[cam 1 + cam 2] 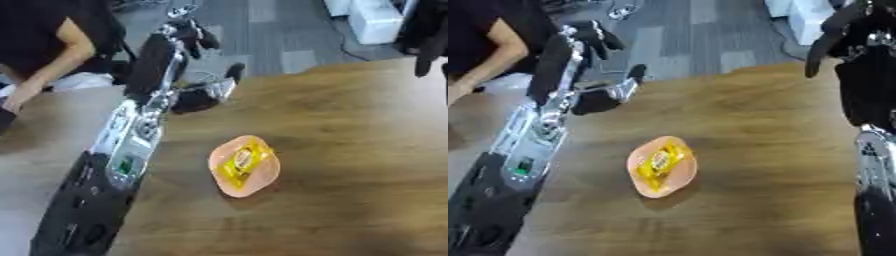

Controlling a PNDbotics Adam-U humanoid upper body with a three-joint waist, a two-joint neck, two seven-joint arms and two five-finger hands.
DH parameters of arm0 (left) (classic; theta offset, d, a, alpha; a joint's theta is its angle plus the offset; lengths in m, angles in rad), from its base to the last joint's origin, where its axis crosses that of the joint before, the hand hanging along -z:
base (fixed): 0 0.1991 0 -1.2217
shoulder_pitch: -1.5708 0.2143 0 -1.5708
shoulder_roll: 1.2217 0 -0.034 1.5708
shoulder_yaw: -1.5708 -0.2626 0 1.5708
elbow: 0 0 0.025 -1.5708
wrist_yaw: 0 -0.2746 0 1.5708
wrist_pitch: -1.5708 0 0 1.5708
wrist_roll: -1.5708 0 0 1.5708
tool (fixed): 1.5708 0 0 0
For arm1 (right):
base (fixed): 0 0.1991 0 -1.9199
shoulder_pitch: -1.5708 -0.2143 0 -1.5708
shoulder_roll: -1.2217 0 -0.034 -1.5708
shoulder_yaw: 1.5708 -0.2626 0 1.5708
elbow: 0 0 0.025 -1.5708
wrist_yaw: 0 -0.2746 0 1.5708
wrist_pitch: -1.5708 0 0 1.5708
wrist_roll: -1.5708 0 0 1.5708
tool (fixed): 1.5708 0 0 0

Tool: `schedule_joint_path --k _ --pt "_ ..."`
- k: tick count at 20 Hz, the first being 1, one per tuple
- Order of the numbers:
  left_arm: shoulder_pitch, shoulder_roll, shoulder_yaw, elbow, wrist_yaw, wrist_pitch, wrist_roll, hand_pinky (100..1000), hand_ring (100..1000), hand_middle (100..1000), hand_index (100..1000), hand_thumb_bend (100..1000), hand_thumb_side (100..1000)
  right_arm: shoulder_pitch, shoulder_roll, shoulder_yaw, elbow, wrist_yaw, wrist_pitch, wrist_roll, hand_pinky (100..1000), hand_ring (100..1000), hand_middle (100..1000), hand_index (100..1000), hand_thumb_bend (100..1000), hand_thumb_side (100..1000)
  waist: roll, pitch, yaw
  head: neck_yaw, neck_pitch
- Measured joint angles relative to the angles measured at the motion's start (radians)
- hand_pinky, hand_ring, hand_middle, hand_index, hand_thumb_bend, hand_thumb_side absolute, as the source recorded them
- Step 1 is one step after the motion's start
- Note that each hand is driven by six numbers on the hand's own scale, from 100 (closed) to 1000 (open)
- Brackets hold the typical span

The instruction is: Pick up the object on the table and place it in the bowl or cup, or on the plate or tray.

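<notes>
The yellow packet (pixel 242 163) already lies inside the small orange bowl (pixel 262 178) near the middle of the wooden table (pixel 350 125), so little remains to spoil. The left hand (pixel 186 36) is raised well above it, fingers relaxed and holding nothing; the right hand (pixel 846 25) hangs at the far right, fingers relaxed too. The bowl looks light: I'd worry a careless forearm sweep could tip it.

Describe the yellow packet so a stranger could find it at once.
Start at the brown wooden table. Near its middle sits a small orange dish, to the right of the robot's left arm. The packet lies inside that dish, and it is the only bright yellow thing on the table.
</notes>
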Motion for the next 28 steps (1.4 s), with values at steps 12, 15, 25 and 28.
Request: schedule_joint_path --k 12,15,25,28 --pt "0.081 -0.056 0.034 -0.2 0.382 -0.052 -0.004 190 482 587 721 378 712 0.016 0.0 -0.003 -0.001 -0.012 -0.013 0.004 322 458 589 1000 182 1000 -0.029 -0.003 0.029 0.019 0.0" --pt "0.084 -0.061 0.034 -0.219 0.432 -0.064 -0.009 189 474 574 709 378 709 0.019 0.0 0.001 -0.005 -0.019 -0.018 0.009 322 458 589 1000 183 1000 -0.031 -0.003 0.033 0.029 0.0" --pt "0.097 -0.061 0.035 -0.237 0.461 -0.071 -0.018 186 467 572 705 366 711 0.019 0.0 0.002 -0.007 -0.029 -0.027 0.014 323 458 588 1000 172 1000 -0.031 -0.004 0.041 0.063 0.0" --pt "0.101 -0.061 0.035 -0.242 0.461 -0.07 -0.02 189 466 572 703 365 710 0.019 0.0 0.004 -0.007 -0.03 -0.029 0.016 323 457 588 1000 176 1000 -0.031 -0.002 0.041 0.066 0.0"
